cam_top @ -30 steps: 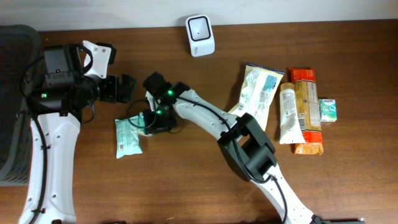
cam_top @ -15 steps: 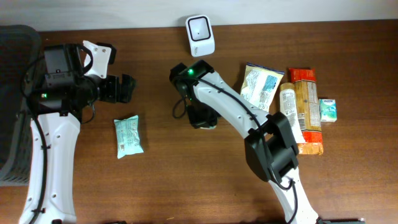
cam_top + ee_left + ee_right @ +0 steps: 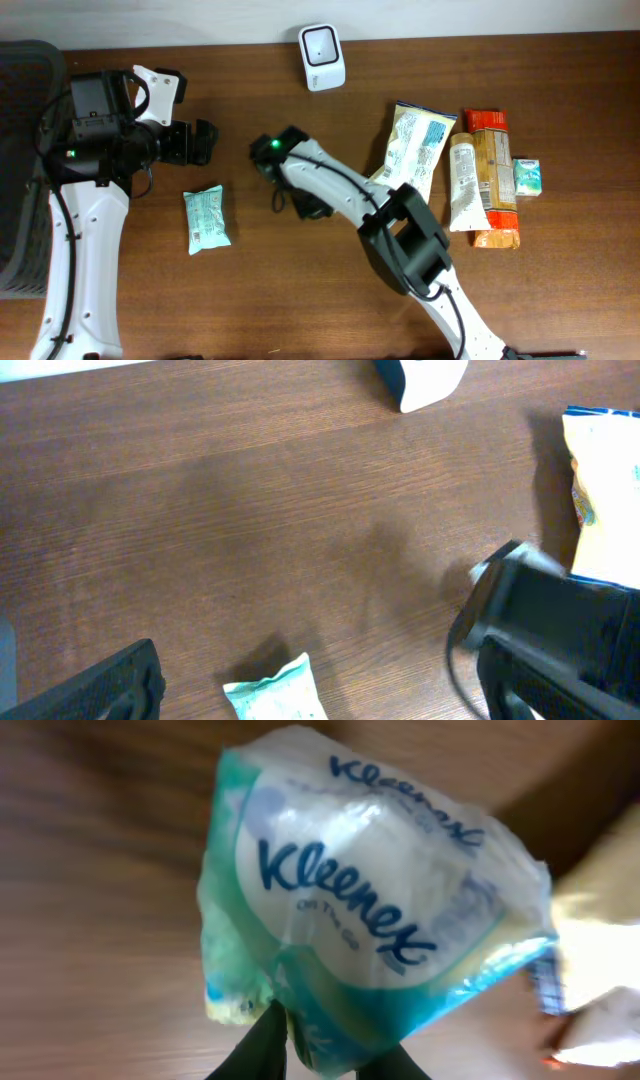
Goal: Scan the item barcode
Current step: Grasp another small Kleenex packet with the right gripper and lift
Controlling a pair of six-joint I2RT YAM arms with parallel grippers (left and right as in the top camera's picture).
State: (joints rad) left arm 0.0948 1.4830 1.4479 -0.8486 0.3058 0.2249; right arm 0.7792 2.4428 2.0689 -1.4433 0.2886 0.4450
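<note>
A Kleenex tissue pack [image 3: 370,910], white and teal plastic, fills the right wrist view. My right gripper [image 3: 330,1055] is shut on its lower edge, and the pack hangs above the wooden table. From overhead, the right gripper [image 3: 308,206] is at the table's middle, below and left of the white scanner [image 3: 322,57], and the arm hides the held pack. A second teal pack [image 3: 207,217] lies flat on the table to the left. My left gripper [image 3: 200,142] stands open above that pack [image 3: 275,695], holding nothing. The scanner [image 3: 420,378] shows at the top of the left wrist view.
A cream snack bag [image 3: 420,140], a white tube [image 3: 462,185], an orange package [image 3: 492,175] and a small green box [image 3: 527,177] lie at the right. A dark grey basket [image 3: 20,170] stands at the left edge. The right arm [image 3: 560,650] blurs across the left wrist view.
The right gripper left the teal pack at the left, swung right toward the scanner carrying a tissue pack, then came back slightly left and down. The left arm has not moved.
</note>
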